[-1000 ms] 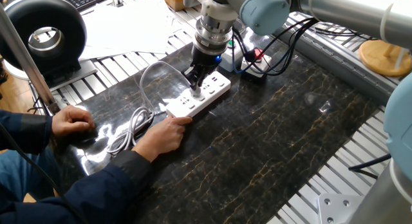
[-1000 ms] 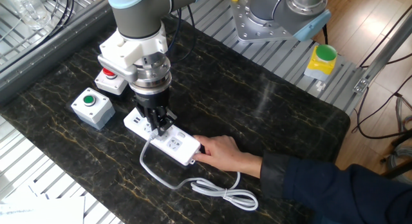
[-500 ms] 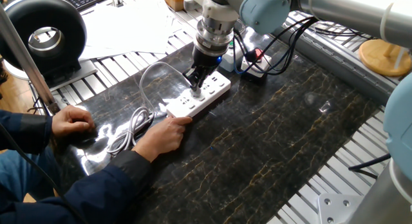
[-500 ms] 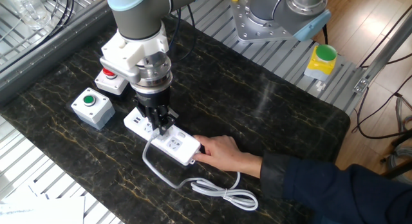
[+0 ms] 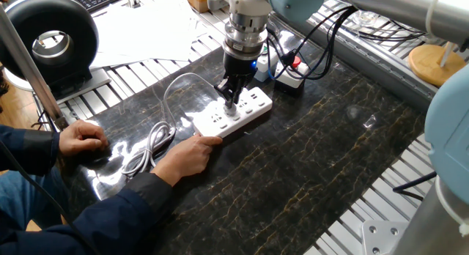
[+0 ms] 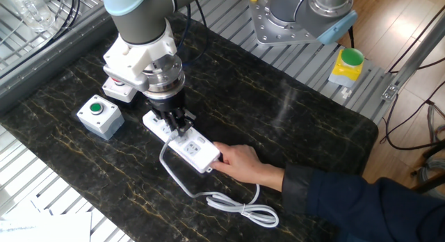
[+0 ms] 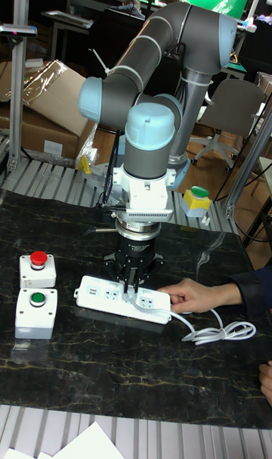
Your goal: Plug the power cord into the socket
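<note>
The socket [image 5: 245,111] is a long white power strip lying on the dark marble table, also visible as the socket [image 6: 197,147] and the socket [image 7: 96,293]. My gripper [image 5: 230,100] points straight down onto its middle outlets and is shut on the small white plug of the power cord. From the plug, the power cord [image 5: 152,140] arcs away and ends in loose loops on the table; the power cord [image 6: 240,208] and the power cord [image 7: 220,330] show the same loops. The plug's tip is hidden between my fingers, so its seating is unclear. A person's hand [image 6: 238,163] holds the strip's end.
A green-button box [image 6: 100,115] and a red-button box [image 6: 115,90] sit just beyond the strip. The person's other hand [image 5: 82,136] rests at the table's edge. A black round lamp [image 5: 50,41] and black robot cables [image 5: 308,61] lie outside the marble.
My gripper and the power strip have shifted together a little, and the strip has turned slightly under the person's hand. The cord's arc moved along with the plug.
</note>
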`<action>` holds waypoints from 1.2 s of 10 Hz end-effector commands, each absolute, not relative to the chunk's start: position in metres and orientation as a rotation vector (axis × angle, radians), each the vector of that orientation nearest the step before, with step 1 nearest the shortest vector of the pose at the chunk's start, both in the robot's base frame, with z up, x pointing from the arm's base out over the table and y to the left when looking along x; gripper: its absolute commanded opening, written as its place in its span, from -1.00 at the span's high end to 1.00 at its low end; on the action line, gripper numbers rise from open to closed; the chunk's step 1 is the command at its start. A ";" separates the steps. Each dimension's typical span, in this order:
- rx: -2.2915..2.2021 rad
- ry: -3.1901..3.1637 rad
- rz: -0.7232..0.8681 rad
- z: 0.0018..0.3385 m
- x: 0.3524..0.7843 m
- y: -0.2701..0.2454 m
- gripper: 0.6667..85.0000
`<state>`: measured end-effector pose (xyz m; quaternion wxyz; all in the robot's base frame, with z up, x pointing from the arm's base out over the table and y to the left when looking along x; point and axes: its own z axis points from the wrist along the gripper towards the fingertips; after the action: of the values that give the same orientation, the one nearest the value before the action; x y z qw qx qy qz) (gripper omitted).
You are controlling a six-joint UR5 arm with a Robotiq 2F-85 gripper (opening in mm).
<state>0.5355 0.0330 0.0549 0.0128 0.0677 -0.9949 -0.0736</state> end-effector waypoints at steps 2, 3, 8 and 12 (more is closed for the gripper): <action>0.240 -3.103 -0.208 0.056 0.538 0.026 0.98; 0.249 -3.109 -0.164 0.059 0.542 0.022 0.98; 0.278 -3.134 -0.138 0.070 0.555 0.029 0.57; 0.332 -3.152 -0.199 0.076 0.564 0.035 -0.05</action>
<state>0.5582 0.0321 0.0708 -0.0096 0.0997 -0.9936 -0.0530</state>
